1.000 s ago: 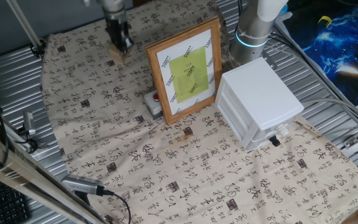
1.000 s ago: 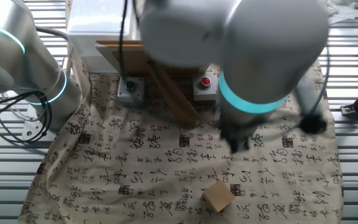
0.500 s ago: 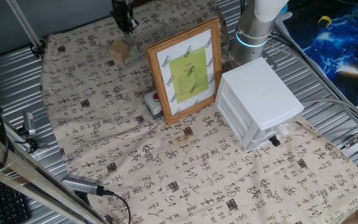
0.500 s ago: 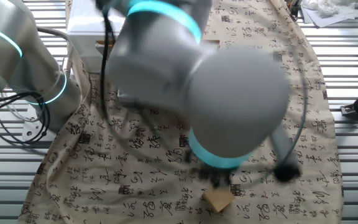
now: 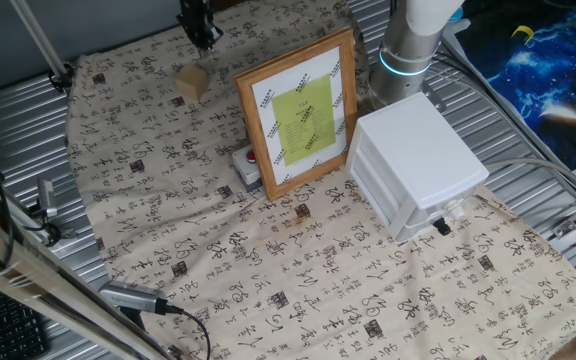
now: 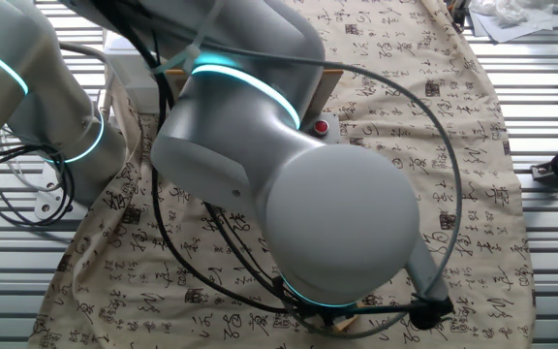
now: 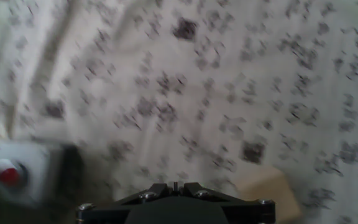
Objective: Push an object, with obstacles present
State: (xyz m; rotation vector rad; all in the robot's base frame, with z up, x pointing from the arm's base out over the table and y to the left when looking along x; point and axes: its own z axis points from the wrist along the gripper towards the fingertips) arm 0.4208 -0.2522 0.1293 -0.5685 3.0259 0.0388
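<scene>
One fixed view shows the small pale tan wooden block (image 5: 193, 82) resting free on the cloth-covered counter (image 5: 168, 230), just below the raised gripper (image 5: 199, 36); finger state cannot be determined. Pushing appears largely outstanding. Counted: one block, one wooden-framed picture (image 5: 300, 112), one white plastic drawer unit (image 5: 418, 165), one grey red-button box (image 5: 248, 164).

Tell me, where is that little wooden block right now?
In one fixed view the wooden block sits on the patterned cloth near its far edge, left of the picture frame, just below the fingers.
</scene>
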